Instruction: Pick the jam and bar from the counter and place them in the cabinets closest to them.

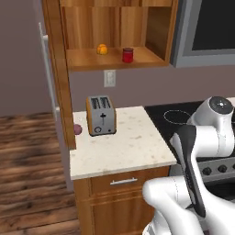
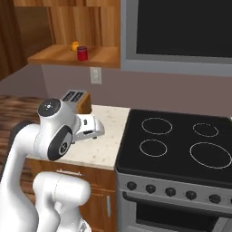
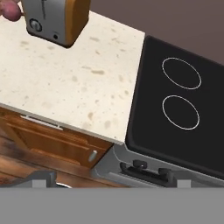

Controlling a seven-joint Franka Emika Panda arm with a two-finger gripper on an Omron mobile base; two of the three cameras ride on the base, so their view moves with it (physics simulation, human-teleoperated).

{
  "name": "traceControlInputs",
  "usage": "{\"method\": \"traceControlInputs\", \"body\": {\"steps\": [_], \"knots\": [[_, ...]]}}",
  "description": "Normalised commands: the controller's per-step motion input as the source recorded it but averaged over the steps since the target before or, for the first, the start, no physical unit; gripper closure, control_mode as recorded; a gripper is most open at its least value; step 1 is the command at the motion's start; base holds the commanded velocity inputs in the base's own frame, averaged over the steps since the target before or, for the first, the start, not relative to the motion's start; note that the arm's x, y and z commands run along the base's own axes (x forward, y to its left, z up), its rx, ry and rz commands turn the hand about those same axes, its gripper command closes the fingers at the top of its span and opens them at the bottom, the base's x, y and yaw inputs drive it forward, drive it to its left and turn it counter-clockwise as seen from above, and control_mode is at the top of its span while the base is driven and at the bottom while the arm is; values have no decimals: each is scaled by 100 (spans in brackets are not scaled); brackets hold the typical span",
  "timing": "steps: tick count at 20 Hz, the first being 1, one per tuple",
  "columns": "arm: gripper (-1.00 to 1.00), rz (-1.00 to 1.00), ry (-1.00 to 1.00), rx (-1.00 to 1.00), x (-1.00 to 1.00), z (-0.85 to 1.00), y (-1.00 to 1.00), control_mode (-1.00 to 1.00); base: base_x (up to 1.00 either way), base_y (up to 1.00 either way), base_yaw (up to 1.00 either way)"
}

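Jam: red jar standing upright on the plank shelf of the open cabinet, just beside a small orange object.
Counter: speckled cream top; toaster stands at the back, slots up, with a pinkish-red ball near its left side.
Stovetop: black, butted against the counter's right edge, ring marks visible.
Gripper: jaws spread wide, nothing between them; tips barely show at the bottom of the hand view, so their exact position is hard to judge. It looks down over the counter's front edge and the stove knobs.
Arm: folded back, elbow in front of the counter and stove junction.
Wall outlet: on the backsplash above the toaster.
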Motion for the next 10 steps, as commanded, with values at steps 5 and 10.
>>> {"method": "traceControlInputs", "body": {"steps": [5,10], "knots": [[-100,0,0,0,0,0,0,100,-5,-61,-3],[-100,0,0,0,0,0,0,100,-6,-62,-3]]}}
